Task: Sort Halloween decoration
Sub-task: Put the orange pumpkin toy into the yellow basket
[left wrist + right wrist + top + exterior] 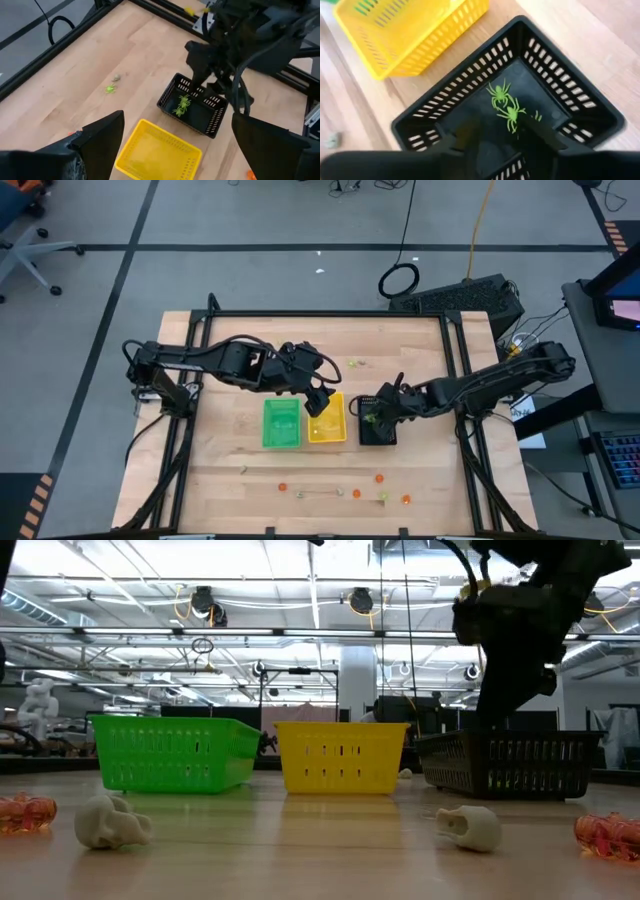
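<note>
Three yellow-green spider trinkets (506, 106) lie on the floor of the black tray (570, 85), also seen as spiders (181, 105) in the left wrist view. My right gripper (497, 132) hovers just above them, open, pointing steeply down into the tray, with nothing between its fingers. My left gripper (320, 398) hangs open and high over the yellow tray (326, 420), holding nothing. Orange trinkets (381, 477) and green ones (357, 492) lie loose near the table's front edge. Whitish skulls (110, 820) rest there too.
The green tray (281, 423), the yellow tray and the black tray (378, 430) stand side by side mid-table. A green trinket (110, 89) and a grey one (117, 77) lie on the far part of the table. Bare wood lies left and right of the trays.
</note>
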`<state>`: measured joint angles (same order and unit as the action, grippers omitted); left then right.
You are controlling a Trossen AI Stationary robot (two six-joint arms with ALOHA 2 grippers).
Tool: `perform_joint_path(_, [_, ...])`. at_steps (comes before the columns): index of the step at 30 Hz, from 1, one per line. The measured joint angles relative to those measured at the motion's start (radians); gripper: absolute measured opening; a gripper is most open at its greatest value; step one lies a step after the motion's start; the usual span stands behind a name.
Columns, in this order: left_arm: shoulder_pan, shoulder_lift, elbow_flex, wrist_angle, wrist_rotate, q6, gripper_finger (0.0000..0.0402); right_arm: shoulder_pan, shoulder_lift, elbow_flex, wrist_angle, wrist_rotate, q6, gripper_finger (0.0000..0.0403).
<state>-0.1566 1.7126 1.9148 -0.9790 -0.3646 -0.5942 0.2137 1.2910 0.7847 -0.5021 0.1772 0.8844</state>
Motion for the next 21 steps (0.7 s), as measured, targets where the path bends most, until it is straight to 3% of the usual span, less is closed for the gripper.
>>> perform_joint_path(3, [0.002, 0.0, 0.0, -0.011, 0.01, 0.005, 0.0368, -0.005, -0.042, 0.047, -0.057, 0.0, 0.009, 0.0165])
perform_joint_path(7, [0.017, -0.003, 0.0, -0.065, 0.016, 0.0, 0.0368, -0.005, -0.122, 0.166, -0.116, 0.01, -0.008, 0.0187])
perform_joint_path(14, [0.08, -0.029, -0.001, -0.186, 0.102, 0.094, 0.0368, -0.005, -0.219, 0.349, -0.134, 0.155, -0.119, 0.0179])
perform_joint_path(18, [0.141, -0.028, -0.001, -0.226, 0.152, 0.203, 0.0368, -0.005, -0.252, 0.399, -0.173, 0.26, -0.103, 0.0172])
perform_joint_path(21, [0.199, -0.029, -0.004, -0.257, 0.195, 0.275, 0.0368, -0.005, -0.274, 0.404, -0.196, 0.268, -0.082, 0.0169])
